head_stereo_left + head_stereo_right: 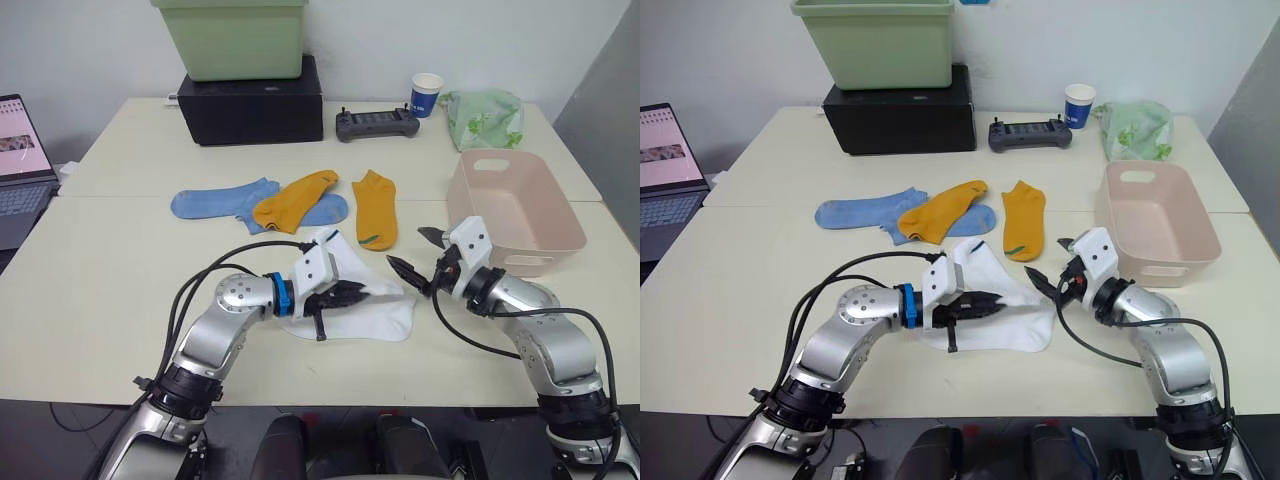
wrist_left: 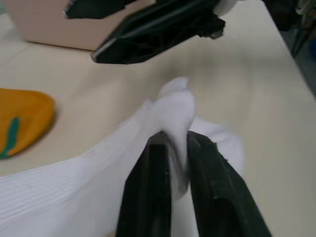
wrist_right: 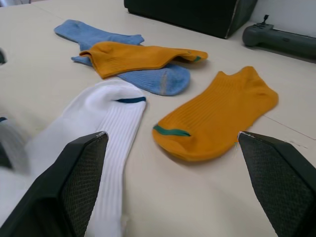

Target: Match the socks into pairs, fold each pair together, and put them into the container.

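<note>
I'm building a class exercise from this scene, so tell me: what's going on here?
A humanoid robot is sorting socks on a table. Its left tool is shut on the white socks, pinching a fold of the fabric. The right tool hangs open beside them. Mustard-orange socks and blue socks lie unpaired; the pink container holds none.

White socks, orange and blue socks beside pink container.

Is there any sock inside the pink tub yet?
No. The pink tub is bare inside, while the white socks lie on the table with the left gripper shut on them.
</note>
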You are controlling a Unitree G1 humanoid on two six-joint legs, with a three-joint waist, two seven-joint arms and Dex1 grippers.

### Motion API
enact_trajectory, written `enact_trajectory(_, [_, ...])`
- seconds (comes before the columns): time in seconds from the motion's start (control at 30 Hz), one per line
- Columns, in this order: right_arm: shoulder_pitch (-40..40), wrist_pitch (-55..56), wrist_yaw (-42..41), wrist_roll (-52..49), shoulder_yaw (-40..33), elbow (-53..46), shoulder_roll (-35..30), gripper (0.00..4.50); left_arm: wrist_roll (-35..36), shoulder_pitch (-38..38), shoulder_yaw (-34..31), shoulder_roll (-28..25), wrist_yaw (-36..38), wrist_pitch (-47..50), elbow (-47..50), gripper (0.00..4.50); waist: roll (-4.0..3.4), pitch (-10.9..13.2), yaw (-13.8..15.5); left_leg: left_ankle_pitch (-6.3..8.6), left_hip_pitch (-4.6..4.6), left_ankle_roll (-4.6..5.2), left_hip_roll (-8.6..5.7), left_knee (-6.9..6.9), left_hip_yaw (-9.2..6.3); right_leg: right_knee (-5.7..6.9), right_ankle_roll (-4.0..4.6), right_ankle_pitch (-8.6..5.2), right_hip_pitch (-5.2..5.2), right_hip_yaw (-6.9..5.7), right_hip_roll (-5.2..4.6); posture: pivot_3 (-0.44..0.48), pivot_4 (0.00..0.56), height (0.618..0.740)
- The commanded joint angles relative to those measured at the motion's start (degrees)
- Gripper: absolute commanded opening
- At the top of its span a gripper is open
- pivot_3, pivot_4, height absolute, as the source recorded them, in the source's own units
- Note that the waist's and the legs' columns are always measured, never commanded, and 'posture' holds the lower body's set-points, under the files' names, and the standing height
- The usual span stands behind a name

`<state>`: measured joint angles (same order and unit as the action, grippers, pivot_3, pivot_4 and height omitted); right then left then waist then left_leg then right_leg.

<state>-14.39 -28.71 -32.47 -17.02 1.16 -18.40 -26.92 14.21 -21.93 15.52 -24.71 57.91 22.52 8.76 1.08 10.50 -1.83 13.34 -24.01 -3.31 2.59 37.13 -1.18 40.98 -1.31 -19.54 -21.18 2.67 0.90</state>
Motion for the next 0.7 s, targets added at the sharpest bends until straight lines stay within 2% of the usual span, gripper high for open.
enact_trajectory(0.03, [0.9, 0.8, -1.7, -1.0, -0.9, -2.0, -1.1, 4.5, 3.3, -1.0, -4.4, -0.9, -0.9, 1.8, 1.2, 1.9, 0.0, 0.0, 0.0, 0.0, 0.03, 0.0, 0.0, -0.02, 0.0, 0.01, 0.0, 0.0, 0.0, 0.0, 0.02, 0.0, 0.15, 0.74])
enact_trajectory(0.1, [2.0, 0.7, -3.1, -1.1, -0.4, -2.9, -2.3, 4.5, 4.8, -1.9, -7.5, -1.4, -1.6, 2.3, -0.9, 2.53, 0.0, 0.0, 0.0, 0.0, 0.02, 0.0, 0.0, -0.02, -0.02, 0.01, 0.0, 0.0, 0.0, 0.0, 0.02, 0.0, 0.15, 0.74])
enact_trajectory(0.2, [4.8, -2.3, -6.6, -4.4, -0.3, -6.2, -4.1, 4.5, 2.2, -5.0, -11.5, -2.2, -4.9, -2.6, -10.3, 3.46, 0.0, 0.0, 0.1, 0.0, 0.01, 0.01, 0.0, -0.01, -0.06, 0.0, 0.0, 0.0, 0.01, -0.04, 0.03, 0.0, 0.15, 0.74])
enact_trajectory(0.33, [8.0, -3.6, -10.0, -5.2, 1.4, -9.0, -7.2, 4.5, -3.3, -10.8, -13.1, -2.0, -11.1, -11.8, -25.7, 3.46, 0.01, 0.0, 0.2, 0.0, 0.02, 0.01, -0.07, 0.01, -0.05, -0.02, 0.0, 0.0, 0.04, -0.11, 0.0, 0.0, 0.15, 0.74])
enact_trajectory(0.47, [10.7, -0.6, -11.3, -2.0, 4.8, -9.8, -9.8, 4.5, -7.4, -17.1, -12.2, 0.1, -15.3, -17.9, -40.1, 3.46, 0.03, 0.0, 0.3, 0.0, -0.03, 0.02, -0.2, 0.02, -0.02, -0.09, 0.0, 0.0, 0.02, -0.16, -0.01, 0.0, 0.15, 0.74])
enact_trajectory(0.57, [11.6, 2.0, -12.1, 0.2, 6.9, -9.6, -10.7, 4.5, -9.7, -19.7, -11.2, 1.6, -16.0, -21.7, -47.0, 3.46, 0.05, 0.0, 0.3, 0.0, -0.08, 0.02, -0.29, 0.04, -0.02, -0.09, 0.0, 0.0, 0.0, -0.19, -0.03, 0.0, 0.15, 0.74])
enact_trajectory(0.6, [11.4, 2.3, -11.6, 0.4, 6.9, -9.3, -10.2, 4.32, -10.1, -20.3, -10.9, 2.0, -15.5, -22.5, -48.4, 3.48, 0.05, 0.0, 0.3, 0.0, -0.08, 0.02, -0.3, 0.04, 0.0, -0.09, -0.01, 0.0, 0.0, -0.18, -0.04, 0.0, 0.15, 0.74])
enact_trajectory(0.67, [11.0, 2.6, -11.2, 0.3, 7.0, -9.0, -9.4, 3.93, -10.1, -21.0, -10.7, 3.2, -14.4, -23.3, -50.1, 3.09, 0.05, 0.0, 0.3, 0.0, -0.09, 0.01, -0.28, 0.04, 0.0, -0.08, -0.01, 0.0, -0.02, -0.19, -0.03, 0.0, 0.15, 0.74])
enact_trajectory(0.7, [10.8, 2.8, -11.0, 0.3, 6.9, -8.9, -9.1, 3.56, -10.0, -21.2, -10.7, 3.5, -13.8, -23.6, -50.6, 2.85, 0.05, 0.0, 0.2, 0.0, -0.08, 0.01, -0.27, 0.04, 0.0, -0.08, 0.0, 0.0, -0.02, -0.19, -0.02, 0.0, 0.15, 0.74])
